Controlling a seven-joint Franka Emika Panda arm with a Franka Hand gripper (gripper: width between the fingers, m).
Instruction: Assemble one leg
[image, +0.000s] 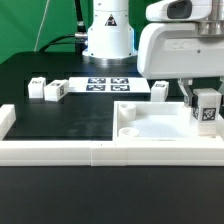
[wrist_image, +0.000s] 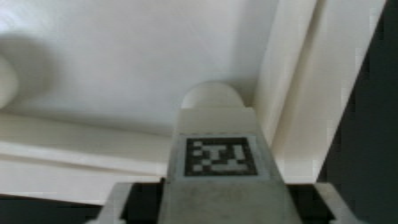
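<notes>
My gripper (image: 205, 100) is shut on a leg (image: 207, 112), a small white post with a black-and-white tag. It holds the leg upright at the corner of the large white tabletop (image: 160, 125) that is at the exterior view's right. In the wrist view the leg (wrist_image: 221, 130) runs out from between my fingers (wrist_image: 135, 206). Its lower end is at the tabletop's corner, close to the raised edge (wrist_image: 299, 90). I cannot tell whether the tip touches. Three more legs lie on the black mat: two (image: 37, 88) (image: 55, 91) at the left and one (image: 160, 90) behind the tabletop.
The marker board (image: 108, 84) lies in front of the robot base (image: 107, 35). A low white wall (image: 90, 152) runs along the front edge and turns up the left side (image: 5, 120). A round socket (image: 128, 130) shows at the tabletop's near left corner.
</notes>
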